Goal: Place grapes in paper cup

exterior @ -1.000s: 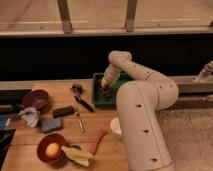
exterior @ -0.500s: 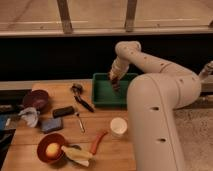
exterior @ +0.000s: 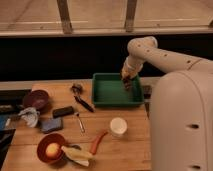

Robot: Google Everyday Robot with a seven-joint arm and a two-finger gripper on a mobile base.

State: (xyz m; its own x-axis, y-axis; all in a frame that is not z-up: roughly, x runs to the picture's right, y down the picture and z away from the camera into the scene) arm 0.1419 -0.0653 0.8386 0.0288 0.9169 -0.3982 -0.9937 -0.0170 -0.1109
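My gripper [exterior: 127,79] hangs over the right part of the green tray [exterior: 107,92], pointing down. It is shut on the grapes [exterior: 128,85], a small dark reddish bunch that hangs just below the fingers, above the tray floor. The paper cup [exterior: 118,126], white and round, stands upright on the wooden table in front of the tray, below and slightly left of the gripper. The cup looks empty.
An orange carrot [exterior: 97,142] lies left of the cup. A dark red bowl [exterior: 51,148] with a yellow fruit and a banana sits front left, another dark red bowl [exterior: 36,98] at far left. Utensils [exterior: 80,100], a black block [exterior: 63,111] and a blue sponge [exterior: 51,124] lie between. My large white arm body [exterior: 182,120] fills the right side.
The gripper has swung to the right, from the tray's left side to its right part, with the dark bunch in it. The cup, once hidden behind the arm, now shows fully.
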